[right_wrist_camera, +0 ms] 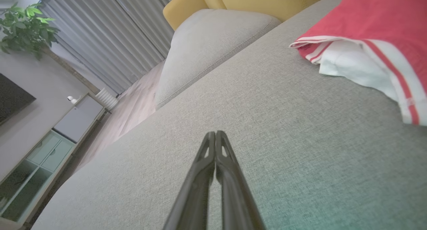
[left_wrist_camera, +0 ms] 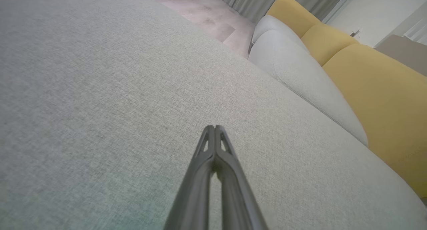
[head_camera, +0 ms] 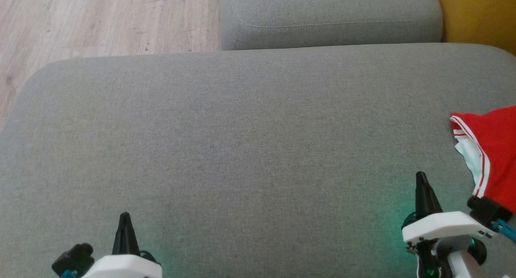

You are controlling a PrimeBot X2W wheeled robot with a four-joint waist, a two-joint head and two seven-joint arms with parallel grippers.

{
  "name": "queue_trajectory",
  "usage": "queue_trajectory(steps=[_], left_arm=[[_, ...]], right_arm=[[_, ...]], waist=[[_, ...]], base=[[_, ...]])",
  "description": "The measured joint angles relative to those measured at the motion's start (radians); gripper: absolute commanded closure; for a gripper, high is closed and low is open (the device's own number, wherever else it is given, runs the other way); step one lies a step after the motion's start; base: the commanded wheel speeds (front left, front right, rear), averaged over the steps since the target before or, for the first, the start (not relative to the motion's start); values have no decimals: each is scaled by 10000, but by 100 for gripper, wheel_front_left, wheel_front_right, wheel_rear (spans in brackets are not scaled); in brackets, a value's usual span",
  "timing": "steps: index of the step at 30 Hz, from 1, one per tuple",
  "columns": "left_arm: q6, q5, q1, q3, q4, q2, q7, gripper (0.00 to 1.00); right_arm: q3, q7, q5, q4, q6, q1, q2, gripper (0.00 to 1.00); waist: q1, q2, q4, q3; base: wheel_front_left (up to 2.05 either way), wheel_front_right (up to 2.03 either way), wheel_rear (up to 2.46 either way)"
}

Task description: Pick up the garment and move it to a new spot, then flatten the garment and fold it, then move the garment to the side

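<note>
The garment (head_camera: 494, 149) is red with white-and-red striped trim and a white inner layer. It lies bunched at the right edge of the grey cushion (head_camera: 242, 149); the right wrist view has the garment (right_wrist_camera: 367, 33) at its upper right. My right gripper (head_camera: 421, 177) is shut and empty, hovering over the cushion a little to the left of the garment, apart from it. In its own wrist view the right gripper (right_wrist_camera: 215, 134) has both fingers pressed together. My left gripper (head_camera: 125, 216) is shut and empty at the lower left, its tips (left_wrist_camera: 215, 128) together over bare cushion.
A second grey cushion (head_camera: 330, 16) sits beyond the big one, with yellow sofa backs (left_wrist_camera: 377, 83) to the right. Wooden floor (head_camera: 80, 20) lies past the cushion's far left edge. A cabinet (right_wrist_camera: 40, 156), curtains and a plant stand across the room.
</note>
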Motion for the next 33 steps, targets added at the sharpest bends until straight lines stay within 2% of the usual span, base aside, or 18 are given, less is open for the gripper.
queue_trajectory(steps=[33], left_arm=[[-431,-3532,-333,487,-464,-4,932,100]], right_arm=[[-474,934,3787,-815,0,13,0,100]], waist=[[0,0,-123,-6]], base=[[0,0,0]])
